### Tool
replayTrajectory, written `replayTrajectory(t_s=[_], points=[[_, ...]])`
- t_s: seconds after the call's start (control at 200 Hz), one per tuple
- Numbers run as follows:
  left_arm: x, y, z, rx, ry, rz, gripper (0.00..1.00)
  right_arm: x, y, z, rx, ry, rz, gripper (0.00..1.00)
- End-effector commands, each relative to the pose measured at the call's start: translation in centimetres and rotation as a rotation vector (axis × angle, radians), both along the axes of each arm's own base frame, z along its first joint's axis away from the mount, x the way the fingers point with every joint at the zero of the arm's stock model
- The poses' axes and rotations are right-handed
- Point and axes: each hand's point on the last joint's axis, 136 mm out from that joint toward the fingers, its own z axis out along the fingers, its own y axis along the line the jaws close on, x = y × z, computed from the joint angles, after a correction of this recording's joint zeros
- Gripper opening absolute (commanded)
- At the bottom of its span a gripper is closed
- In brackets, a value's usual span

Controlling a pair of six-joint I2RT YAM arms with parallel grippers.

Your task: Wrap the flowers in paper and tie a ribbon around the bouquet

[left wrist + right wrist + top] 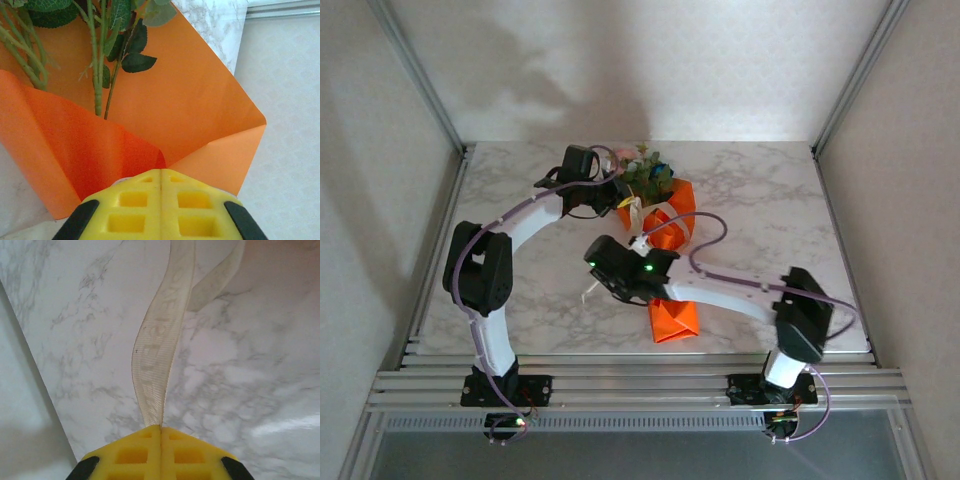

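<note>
The bouquet (658,200) lies at the middle back of the table: flowers (645,168) with green leaves at its far end, wrapped in orange paper (672,318) whose folded tip points toward me. In the left wrist view the paper (190,100) forms an open cone around green stems (97,85). My left gripper (161,171) is shut on the cream ribbon, above the paper. My right gripper (161,427) is shut on the end of the cream ribbon (157,355), which runs up and away over the marble. A pale ribbon strip (638,222) crosses the paper.
The marble table (770,200) is bare to the right and left of the bouquet. Metal frame posts and white walls close in the sides and back. The right arm's purple cable (710,235) loops over the table beside the paper.
</note>
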Motion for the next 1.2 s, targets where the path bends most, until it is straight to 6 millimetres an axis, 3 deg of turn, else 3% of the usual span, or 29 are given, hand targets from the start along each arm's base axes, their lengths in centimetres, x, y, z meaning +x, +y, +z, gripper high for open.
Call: replayTrajectory(t_s=[0.0,0.24,0.42,0.526,0.896,1.031,1.196], points=[[-0.5,-0.4,1.6,-0.035,-0.016,-0.002,0.00,-1.4,-4.4,0.3,-0.144,-0.050,0.125,0.00],[-2.4,-1.4,2.5,-0.026,-0.020,0.014,0.00,-2.5,-11.2,5.3,-0.152,-0.197,0.180,0.00],[-3.2,-2.0,2.6,-0.016,-0.020,0.034,0.00,-3.4,-17.0,6.0,-0.163,-0.224,0.140,0.00],[-3.4,-2.2,2.6,-0.008,-0.018,0.042,0.00,-3.7,-19.1,5.4,-0.156,-0.199,0.131,0.00],[-5.4,-3.3,3.5,0.008,-0.016,0.045,0.00,-4.8,-23.5,3.2,-0.245,-0.125,0.173,0.00],[-6.6,-3.5,4.7,0.034,-0.029,0.061,0.00,-4.4,-24.2,2.2,-0.261,-0.089,0.190,0.00],[-9.0,-3.3,4.0,0.091,0.012,0.078,0.00,-3.4,-24.6,0.6,-0.285,-0.043,0.205,0.00]])
